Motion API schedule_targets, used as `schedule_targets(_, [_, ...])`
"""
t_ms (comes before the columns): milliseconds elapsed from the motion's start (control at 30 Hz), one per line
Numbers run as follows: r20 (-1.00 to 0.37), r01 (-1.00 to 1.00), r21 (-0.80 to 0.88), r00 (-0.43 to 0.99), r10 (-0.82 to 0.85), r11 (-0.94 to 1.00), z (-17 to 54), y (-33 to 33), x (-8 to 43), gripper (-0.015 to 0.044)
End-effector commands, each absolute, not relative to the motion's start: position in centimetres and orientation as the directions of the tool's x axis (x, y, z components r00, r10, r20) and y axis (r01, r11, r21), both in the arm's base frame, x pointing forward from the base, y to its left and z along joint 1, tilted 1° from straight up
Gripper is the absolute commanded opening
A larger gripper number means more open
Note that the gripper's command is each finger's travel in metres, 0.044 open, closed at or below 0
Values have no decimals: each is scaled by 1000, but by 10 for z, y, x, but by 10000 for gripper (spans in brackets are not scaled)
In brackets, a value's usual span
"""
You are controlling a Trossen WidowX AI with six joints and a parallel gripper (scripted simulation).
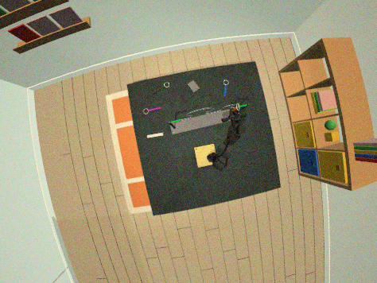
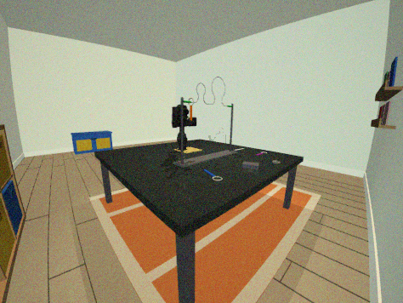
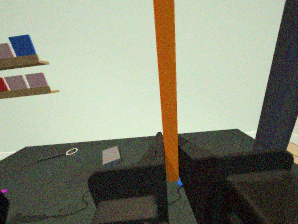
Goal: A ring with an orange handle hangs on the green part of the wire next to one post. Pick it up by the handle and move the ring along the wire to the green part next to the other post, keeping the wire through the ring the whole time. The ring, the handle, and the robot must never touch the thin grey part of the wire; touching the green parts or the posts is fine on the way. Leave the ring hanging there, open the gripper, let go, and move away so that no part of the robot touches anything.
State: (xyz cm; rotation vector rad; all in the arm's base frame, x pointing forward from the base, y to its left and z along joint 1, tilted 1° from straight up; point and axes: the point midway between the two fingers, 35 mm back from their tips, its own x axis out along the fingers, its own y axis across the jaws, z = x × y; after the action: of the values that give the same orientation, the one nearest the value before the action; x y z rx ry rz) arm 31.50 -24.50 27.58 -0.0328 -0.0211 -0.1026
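Orange and upright, the slim straight handle (image 2: 190,112) (image 3: 167,95) is clamped between the black fingers of your end effector (image 2: 191,121) (image 3: 163,135), which is closed on its lower part. In the wrist view you see it run from the top edge of the frame down to the fingers, with a dark grey post (image 2: 182,132) (image 3: 278,75) standing apart from it at the right. Your pale thin ring (image 1: 238,106) (image 2: 191,100) sits at the top of the handle, near the inner end of the green wire section (image 1: 243,106) (image 2: 187,102) beside that post, left of centre in the exterior view. From there the thin grey wire (image 2: 218,77) loops across to the other green section (image 1: 176,121) (image 2: 229,105) at the second dark post (image 2: 231,128), right of centre. You have a long grey base (image 1: 199,122) (image 2: 204,157) under the posts on the black tabletop (image 1: 246,159) (image 2: 170,191) (image 3: 215,140). Toward the top of the overhead frame lie a blue-handled ring (image 1: 225,89) (image 2: 210,173) and a small grey block (image 1: 193,86) (image 2: 251,164) (image 3: 111,155); a magenta-handled ring (image 1: 154,109) (image 2: 260,153) lies left of the wire.
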Motion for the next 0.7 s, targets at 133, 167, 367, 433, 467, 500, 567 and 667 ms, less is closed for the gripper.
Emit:
schedule_targets(133, [17,104,-19,994,-103,994,273,-236,316,-150])
schedule_targets(167, [17,104,-16,994,-103,994,273,-235,316,-150])
schedule_targets(367, [18,102,8,995,-102,995,272,-226,317,-150])
schedule_targets(433, [18,102,20,995,-102,995,272,-222,318,-150])
schedule_targets(467, [18,101,28,995,-102,994,272,-220,318,-150])
schedule_targets(500, [18,101,36,995,-102,994,272,-218,318,-150])
schedule_targets(567, [18,100,52,995,-101,994,272,-214,319,-150])
schedule_targets(667, [19,99,87,995,-101,991,273,-207,319,-150])
